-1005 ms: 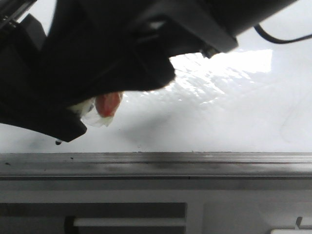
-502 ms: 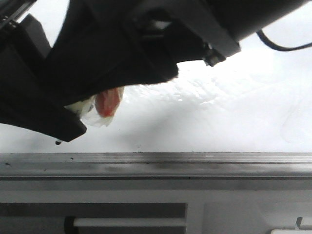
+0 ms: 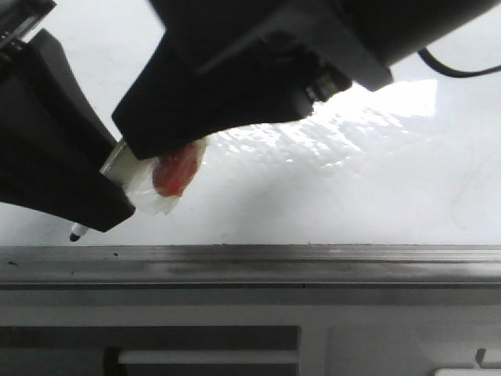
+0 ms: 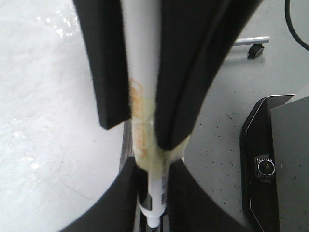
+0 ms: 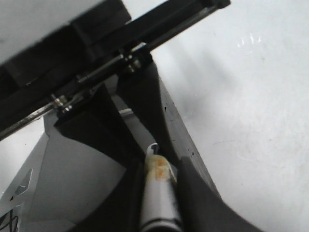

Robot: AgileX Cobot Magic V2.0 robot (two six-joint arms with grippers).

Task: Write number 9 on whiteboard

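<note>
Both black hands, left (image 4: 153, 145) and right (image 5: 153, 203), clenched one white tape-wrapped marker (image 4: 145, 87), its tip just above the glossy white whiteboard (image 3: 352, 188).

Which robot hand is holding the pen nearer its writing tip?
The left gripper: the tip of the marker pokes out just past its fingers. The right gripper has its fingers further up the barrel, around the taped part.

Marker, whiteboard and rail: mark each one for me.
marker (image 4: 145, 96), left wrist view, on its white barrel between the end effector's fingers.
whiteboard (image 3: 352, 188), front view, on a bare glossy patch.
rail (image 3: 313, 262), front view, on the grey metal strip along the board's near edge.
</note>
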